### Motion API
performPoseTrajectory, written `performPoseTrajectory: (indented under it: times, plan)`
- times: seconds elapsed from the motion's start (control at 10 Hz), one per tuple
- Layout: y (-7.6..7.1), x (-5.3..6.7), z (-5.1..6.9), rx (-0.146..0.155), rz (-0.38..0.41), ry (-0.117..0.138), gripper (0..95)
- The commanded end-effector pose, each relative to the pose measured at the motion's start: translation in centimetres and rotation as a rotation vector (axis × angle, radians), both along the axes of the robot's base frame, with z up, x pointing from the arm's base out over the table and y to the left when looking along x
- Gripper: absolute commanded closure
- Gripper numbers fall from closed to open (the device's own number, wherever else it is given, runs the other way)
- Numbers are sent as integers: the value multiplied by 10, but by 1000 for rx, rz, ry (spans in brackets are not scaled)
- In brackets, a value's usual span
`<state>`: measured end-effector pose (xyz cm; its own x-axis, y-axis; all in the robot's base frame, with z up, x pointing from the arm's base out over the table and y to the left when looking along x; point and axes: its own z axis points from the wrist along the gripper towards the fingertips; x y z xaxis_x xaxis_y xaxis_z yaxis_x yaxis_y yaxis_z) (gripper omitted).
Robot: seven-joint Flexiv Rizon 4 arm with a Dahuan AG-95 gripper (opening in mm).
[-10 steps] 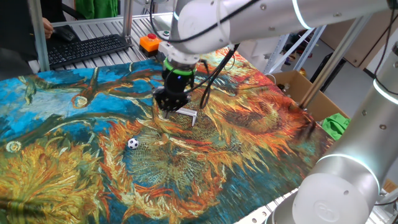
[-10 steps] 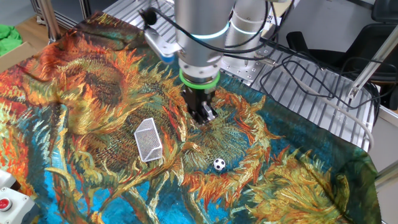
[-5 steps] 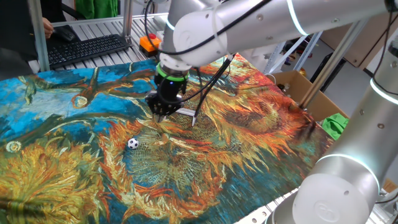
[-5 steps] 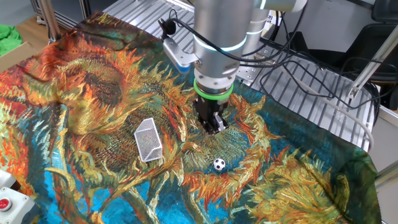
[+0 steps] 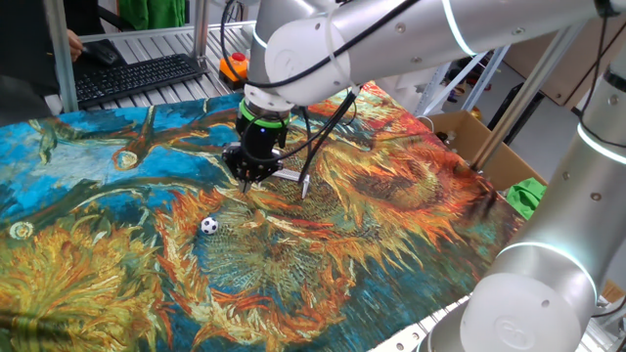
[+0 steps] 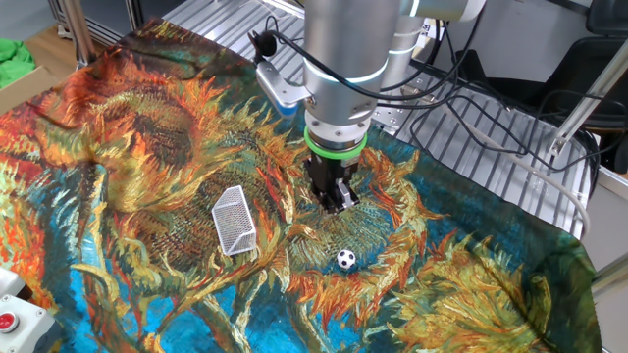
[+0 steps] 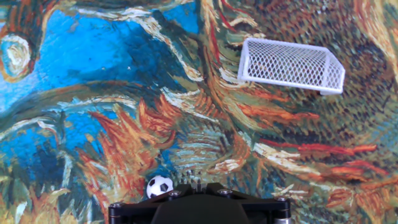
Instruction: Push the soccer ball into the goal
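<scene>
Hand (image 6: 336,201) hangs low over the surface (image 6: 147,127), tips down, nothing in it; fingers look pressed together in both fixed views, so clenched as far as I can tell. In hand view only the black housing shows at the bottom edge, fingers not visible.

Taking the goal as landmark, left to right in the other fixed view: goal (image 6: 234,220) stands on the cloth-covered surface; hand is just right of it & a bit farther back, apart from it; ball (image 6: 345,259) lies further right & nearer the camera, well apart from the goal, near the hand but not touching. In one fixed view the order flips: ball (image 5: 209,225) sits left, hand (image 5: 250,177) next, goal (image 5: 293,181) partly hidden behind the hand. Hand view has ball (image 7: 160,186) at the bottom by the housing, goal (image 7: 291,65) upper right.

Progress, judging by layout: nothing done yet w/ the ball, no contact, goal empty. Left to do: get the hand behind the ball on the side away from the goal, then push it across & into the goal's open front.
</scene>
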<state>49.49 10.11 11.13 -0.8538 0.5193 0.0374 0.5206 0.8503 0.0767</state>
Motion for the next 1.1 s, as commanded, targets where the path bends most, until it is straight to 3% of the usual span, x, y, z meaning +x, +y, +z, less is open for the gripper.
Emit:
performPoseTrajectory:
  times: [0.1, 0.4, 0.6, 0.9, 1.0, 1.1]
  plan:
    - [0, 0, 1, -2, -13, 6, 950]
    - [0, 0, 0, -2, 16, -6, 950]
    - [0, 0, 0, -19, 16, -7, 950]
    - [0, 0, 0, -4, 73, 11, 950]
    - [0, 0, 0, 0, 51, 18, 950]
    - [0, 0, 0, -24, 64, 22, 950]
